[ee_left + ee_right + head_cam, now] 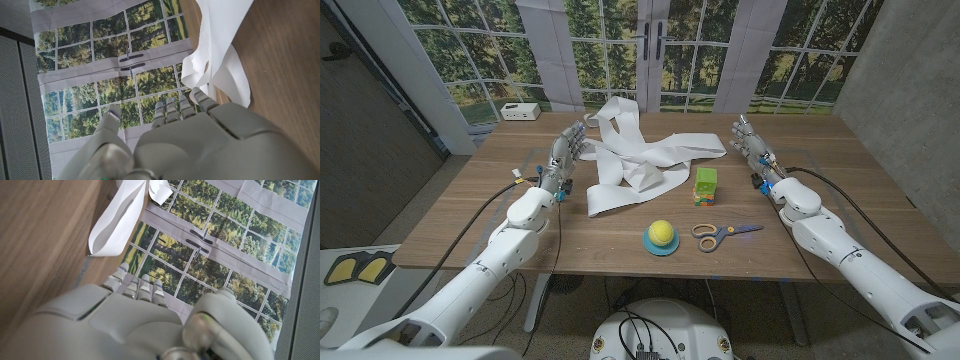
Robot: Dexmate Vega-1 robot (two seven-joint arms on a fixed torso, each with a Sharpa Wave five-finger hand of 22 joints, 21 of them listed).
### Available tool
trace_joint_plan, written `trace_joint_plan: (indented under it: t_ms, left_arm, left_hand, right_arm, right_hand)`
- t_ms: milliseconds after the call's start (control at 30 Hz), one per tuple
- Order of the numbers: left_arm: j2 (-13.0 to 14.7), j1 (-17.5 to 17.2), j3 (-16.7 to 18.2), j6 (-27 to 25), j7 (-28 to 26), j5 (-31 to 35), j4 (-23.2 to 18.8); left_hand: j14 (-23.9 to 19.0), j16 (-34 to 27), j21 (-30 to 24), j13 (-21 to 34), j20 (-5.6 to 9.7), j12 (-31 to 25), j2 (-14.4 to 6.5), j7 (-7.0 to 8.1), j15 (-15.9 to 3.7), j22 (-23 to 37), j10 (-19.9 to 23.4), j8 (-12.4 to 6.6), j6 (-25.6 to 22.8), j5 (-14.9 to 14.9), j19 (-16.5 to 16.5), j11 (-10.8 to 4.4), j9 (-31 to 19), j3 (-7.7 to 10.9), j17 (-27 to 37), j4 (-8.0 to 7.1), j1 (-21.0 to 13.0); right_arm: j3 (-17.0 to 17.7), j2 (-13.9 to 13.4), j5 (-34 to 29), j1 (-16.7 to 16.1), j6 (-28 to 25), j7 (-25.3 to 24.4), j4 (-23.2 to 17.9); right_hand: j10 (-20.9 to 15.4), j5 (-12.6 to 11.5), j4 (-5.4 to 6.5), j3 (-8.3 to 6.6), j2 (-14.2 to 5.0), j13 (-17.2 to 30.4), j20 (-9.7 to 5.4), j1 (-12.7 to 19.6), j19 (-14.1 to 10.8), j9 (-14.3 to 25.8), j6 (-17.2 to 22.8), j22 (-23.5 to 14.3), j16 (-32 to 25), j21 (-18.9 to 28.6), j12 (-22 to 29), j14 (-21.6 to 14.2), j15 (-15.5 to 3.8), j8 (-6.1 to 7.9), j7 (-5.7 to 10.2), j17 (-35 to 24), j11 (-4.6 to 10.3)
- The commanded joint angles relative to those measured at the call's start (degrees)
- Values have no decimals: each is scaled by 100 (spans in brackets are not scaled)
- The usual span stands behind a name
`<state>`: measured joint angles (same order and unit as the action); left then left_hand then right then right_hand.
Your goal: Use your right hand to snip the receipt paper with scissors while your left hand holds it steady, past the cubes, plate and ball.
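Receipt paper point(638, 160) lies in a long white tangle of loops across the far middle of the wooden table point(840, 200), and everything else is placed from it. The left hand point(563, 160) stands just beside the paper's left edge, fingers straight and slightly apart, holding nothing; whether it touches the paper I cannot tell. In the left wrist view that hand point(200, 140) reaches toward a curled fold of the paper point(220, 55), fingertips point(167, 107) close to it. The right hand point(756, 150) stands off the paper's right end, apart from it, fingers extended and a little spread, also empty. In the right wrist view this hand point(135, 325) points toward a loop of the strip point(120, 222). A green cube stands stacked on a multicoloured one just at the paper's near right side. Nearer the front edge, a yellow ball point(662, 233) sits on a small teal plate point(662, 247), and blue-and-orange scissors point(720, 233) lie right of it, well apart from the paper
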<state>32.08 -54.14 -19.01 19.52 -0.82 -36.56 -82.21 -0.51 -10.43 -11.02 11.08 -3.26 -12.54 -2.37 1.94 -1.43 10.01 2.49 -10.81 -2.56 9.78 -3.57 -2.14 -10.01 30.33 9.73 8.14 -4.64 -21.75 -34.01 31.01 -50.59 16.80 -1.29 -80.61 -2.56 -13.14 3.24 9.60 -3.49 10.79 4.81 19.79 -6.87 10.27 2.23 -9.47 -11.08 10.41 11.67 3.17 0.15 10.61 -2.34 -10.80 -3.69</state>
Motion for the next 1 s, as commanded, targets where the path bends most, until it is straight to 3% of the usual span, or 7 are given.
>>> trace_joint_plan:
  t_ms: [33, 300, 500, 700, 1000]
  left_arm:
    - [308, -353, 136, -383, -318, 19, -583]
    - [155, -473, 118, -262, -423, 11, -542]
    - [-71, -486, 79, -98, -545, 26, -433]
    - [14, -439, 57, -94, -497, 142, -400]
    - [48, -496, 79, -161, -641, 207, -526]
  left_hand:
    - [48, 17, -17, 20, 33, 1, -20, -10, 3, 16, 31, 16, 2, 19, -11, 26, -9, 40, 31, 10, -78]
    - [66, 18, -17, 19, 41, 14, -8, -5, -6, 15, 6, 29, 34, 18, -9, 14, -9, 32, 31, 9, -72]
    - [63, 14, -16, 19, 46, 9, -10, -4, -6, 15, 25, 20, 9, 18, -8, -1, -9, 32, 31, 7, -72]
    - [58, 10, -16, 18, 45, 4, -16, -13, -11, 15, 44, 16, -3, 19, -5, 6, -8, 33, 30, 5, -73]
    - [63, 10, -15, 18, 43, 12, -23, -9, -6, 15, 32, 20, 1, 20, -2, 3, -8, 35, 29, 2, -75]
  right_arm:
    - [106, -268, -336, -360, 168, -288, -380]
    - [150, -414, -703, -576, 312, -530, -595]
    - [186, -433, -916, -660, 408, -698, -684]
    - [268, -561, -1235, -814, 422, -937, -886]
    - [327, -914, -1505, -958, 170, -889, -1237]
  right_hand:
    - [-54, -31, -44, 8, -17, 30, 11, 88, 13, 32, -21, -21, -35, 20, 34, 23, -48, 40, 18, -17, 15]
    - [-125, -33, -102, -27, -34, 32, -15, 188, 12, 33, 26, -21, -39, 23, 52, 5, -90, 66, 36, -15, 41]
    - [-358, -24, -240, -111, -71, 36, -46, 421, -116, 35, 237, -20, -88, 63, 113, -163, -135, 139, 31, -10, 51]
    - [-460, -13, -310, -154, -88, 38, -52, 537, -143, 36, 369, -19, -95, 63, 132, -217, -160, 175, 58, -7, 63]
    - [-521, -4, -367, -185, -94, 39, -50, 628, -168, 36, 407, -19, -92, 63, 139, -240, -162, 176, 44, -6, 59]
